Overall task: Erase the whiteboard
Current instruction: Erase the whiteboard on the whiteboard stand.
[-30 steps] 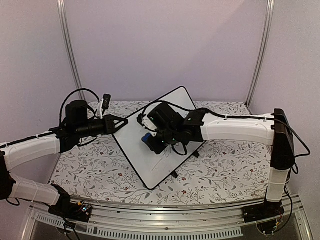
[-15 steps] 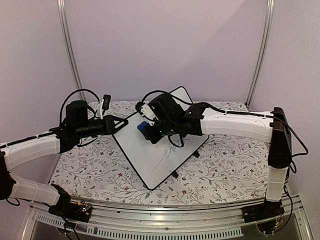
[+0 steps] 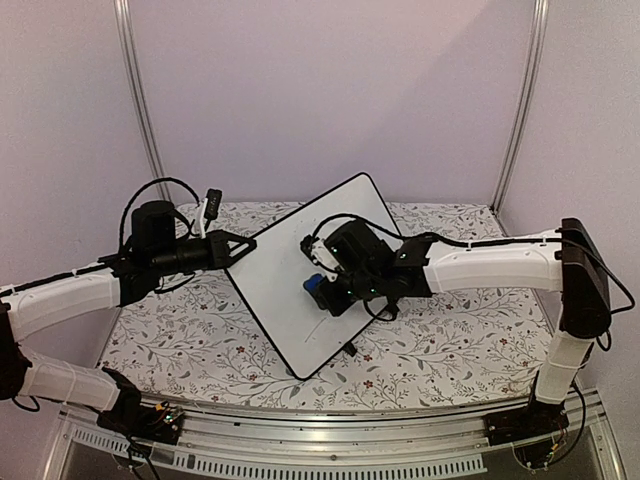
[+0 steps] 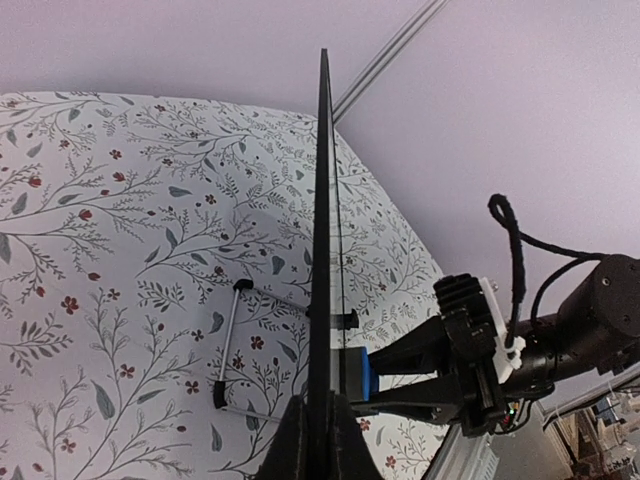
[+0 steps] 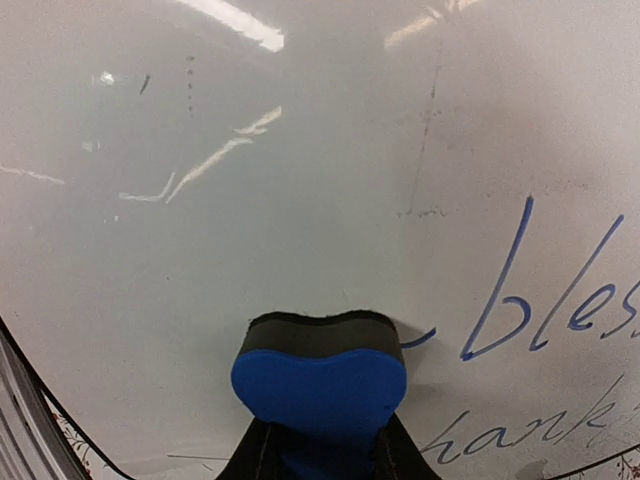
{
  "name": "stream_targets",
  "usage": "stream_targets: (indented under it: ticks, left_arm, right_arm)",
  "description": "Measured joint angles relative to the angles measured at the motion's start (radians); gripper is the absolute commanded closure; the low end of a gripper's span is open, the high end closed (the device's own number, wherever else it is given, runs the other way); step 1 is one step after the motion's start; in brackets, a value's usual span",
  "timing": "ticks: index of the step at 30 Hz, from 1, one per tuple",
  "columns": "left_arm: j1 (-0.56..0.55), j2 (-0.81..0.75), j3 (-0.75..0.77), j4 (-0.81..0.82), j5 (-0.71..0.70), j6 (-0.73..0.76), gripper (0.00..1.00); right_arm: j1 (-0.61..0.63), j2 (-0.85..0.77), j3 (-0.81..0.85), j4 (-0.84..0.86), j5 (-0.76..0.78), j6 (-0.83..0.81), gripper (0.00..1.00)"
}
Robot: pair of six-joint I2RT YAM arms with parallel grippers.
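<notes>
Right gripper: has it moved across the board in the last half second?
Yes. Against the whiteboard, which has not shifted, the right gripper with its blue eraser has slid toward the lower right of the top view, nearer the board's middle.

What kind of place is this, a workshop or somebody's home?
Most likely a small robot test booth, not a home: plain lilac walls between metal posts, two robot arms bolted to a rail in front, and a floral cloth under a whiteboard.

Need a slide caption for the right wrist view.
Right end effector holds blue eraser against whiteboard, beside blue handwriting.
</notes>
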Motion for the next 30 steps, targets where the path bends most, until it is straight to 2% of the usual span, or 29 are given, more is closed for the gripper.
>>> stream_targets:
  ticks: [9,21,25,30]
  left_arm:
    - [0.0,-0.001,0.0,0.0,0.001,0.0,1.0]
    - [0.0,-0.002,0.0,0.0,0.002,0.002,1.0]
    - [0.0,-0.002,0.0,0.002,0.003,0.002,1.0]
    - [0.0,-0.002,0.0,0.004,0.002,0.003,1.0]
  right_arm:
    - [-0.002,-0.027,-0.079,0.033,-0.018,0.024,1.0]
    - [-0.005,-0.034,-0.097,0.042,-0.029,0.026,1.0]
    - [-0.005,-0.032,-0.078,0.02,-0.027,0.024,1.0]
    - [-0.006,0.002,0.018,-0.089,-0.015,-0.005,1.0]
